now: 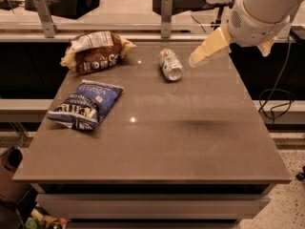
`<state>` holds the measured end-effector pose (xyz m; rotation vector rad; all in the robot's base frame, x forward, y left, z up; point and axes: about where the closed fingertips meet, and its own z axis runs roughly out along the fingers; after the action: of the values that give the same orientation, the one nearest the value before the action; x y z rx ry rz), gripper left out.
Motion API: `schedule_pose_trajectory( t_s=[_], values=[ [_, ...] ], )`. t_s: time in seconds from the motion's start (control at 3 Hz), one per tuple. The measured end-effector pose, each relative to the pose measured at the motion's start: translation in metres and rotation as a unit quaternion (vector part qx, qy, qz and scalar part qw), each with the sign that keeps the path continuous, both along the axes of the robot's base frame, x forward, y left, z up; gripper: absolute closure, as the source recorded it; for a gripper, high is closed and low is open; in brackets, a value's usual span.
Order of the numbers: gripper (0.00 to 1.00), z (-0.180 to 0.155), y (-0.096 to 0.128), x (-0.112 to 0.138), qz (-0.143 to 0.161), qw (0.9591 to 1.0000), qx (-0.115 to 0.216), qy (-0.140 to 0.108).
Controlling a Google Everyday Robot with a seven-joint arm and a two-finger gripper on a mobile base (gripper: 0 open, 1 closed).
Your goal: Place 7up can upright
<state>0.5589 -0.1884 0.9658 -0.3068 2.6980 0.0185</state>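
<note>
Camera view shows the 7up can lying on its side on the far part of the brown table, a bit right of centre, with its shiny end facing the near side. So it's not upright, it's just flat on the tabletop with nothing touching it. The gripper hangs over the far right of the table, just to the right of the can and clear of it. Its two beige fingers look spread apart and there's nothing between them; the left one angles down toward the can, while the other only peeks out on the far side of the white wrist. Over on the far left there's a brown chip bag, crumpled, and nearer on the left side a blue chip bag lies flat. Both bags sit well apart from the can.
</note>
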Motion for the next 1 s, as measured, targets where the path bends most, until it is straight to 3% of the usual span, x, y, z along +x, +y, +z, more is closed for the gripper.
schedule_pose_trajectory(
  t_s=[0.33,1.0],
  values=[
    [0.0,0.001,0.002,0.019,-0.019,0.9998,0.0,0.006],
    [0.0,-0.004,0.007,0.061,-0.101,0.9944,0.022,0.019]
  ],
)
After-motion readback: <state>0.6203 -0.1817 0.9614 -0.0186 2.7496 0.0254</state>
